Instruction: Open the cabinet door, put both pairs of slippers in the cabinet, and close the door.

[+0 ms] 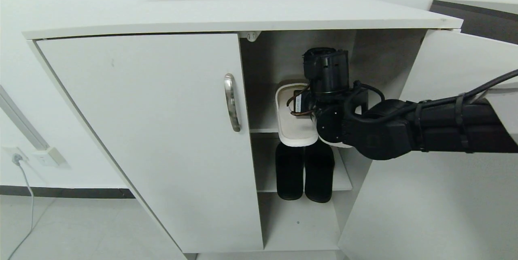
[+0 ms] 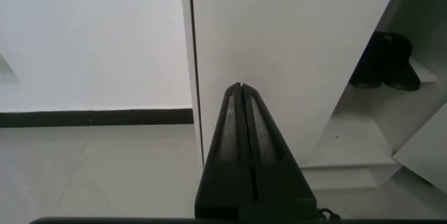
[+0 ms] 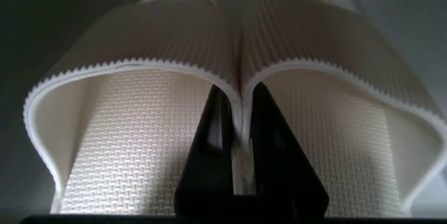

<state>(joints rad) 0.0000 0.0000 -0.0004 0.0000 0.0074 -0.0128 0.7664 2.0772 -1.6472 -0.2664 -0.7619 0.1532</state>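
My left gripper [image 2: 241, 93] hangs low by the cabinet [image 1: 243, 15], near its closed left door [image 1: 153, 130], fingers pressed together on nothing. Through the open half I see the white slippers [image 1: 292, 126] held side by side at the upper shelf [image 1: 263, 127], heels jutting past its edge, and the black slippers [image 1: 304, 171] on the shelf below. My right gripper [image 3: 241, 109] is clamped on the two inner strap edges where they meet. They look like light, soft foam with a ribbed, grippy skin. I judge that pinch a sound hold, though the straps will squash. The right door [image 1: 449, 65] stands open.
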